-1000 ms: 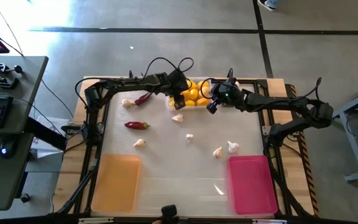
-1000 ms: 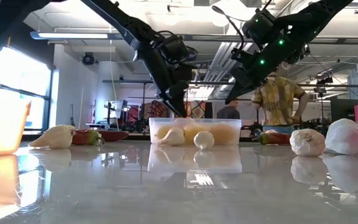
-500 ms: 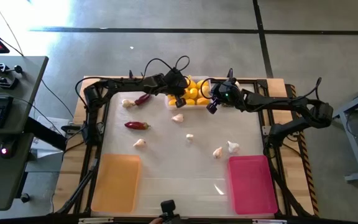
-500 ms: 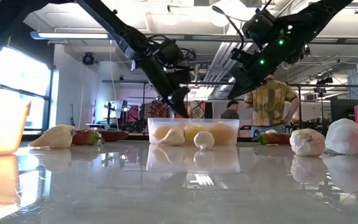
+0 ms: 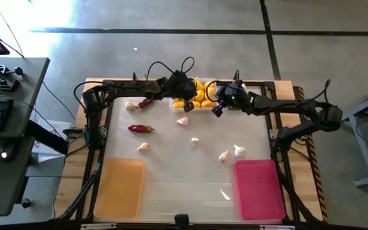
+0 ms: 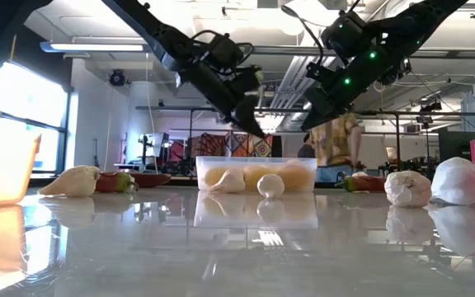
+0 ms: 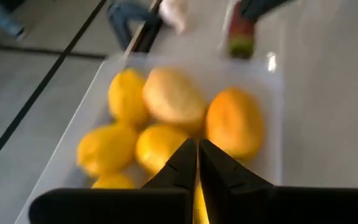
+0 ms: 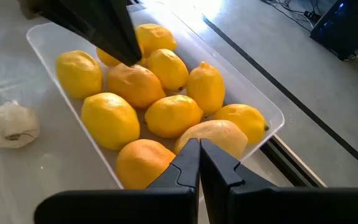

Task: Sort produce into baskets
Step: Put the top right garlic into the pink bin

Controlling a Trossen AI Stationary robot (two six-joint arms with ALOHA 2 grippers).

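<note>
Clear plastic tray (image 8: 55,59); dimpled lemons (image 8: 166,115); glossy tabletop (image 6: 237,247).

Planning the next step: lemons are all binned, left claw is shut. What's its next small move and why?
Probably swing the left claw, shut and empty above the clear tray of lemons, toward the nearest garlic bulb on the table and open it; garlic and chilies remain unsorted.

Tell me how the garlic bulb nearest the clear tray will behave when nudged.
The garlic bulb looks rounded and lumpy, so it would probably wobble and roll unevenly. Its papery skin suggests it is light and may skid on the glossy table.
</note>
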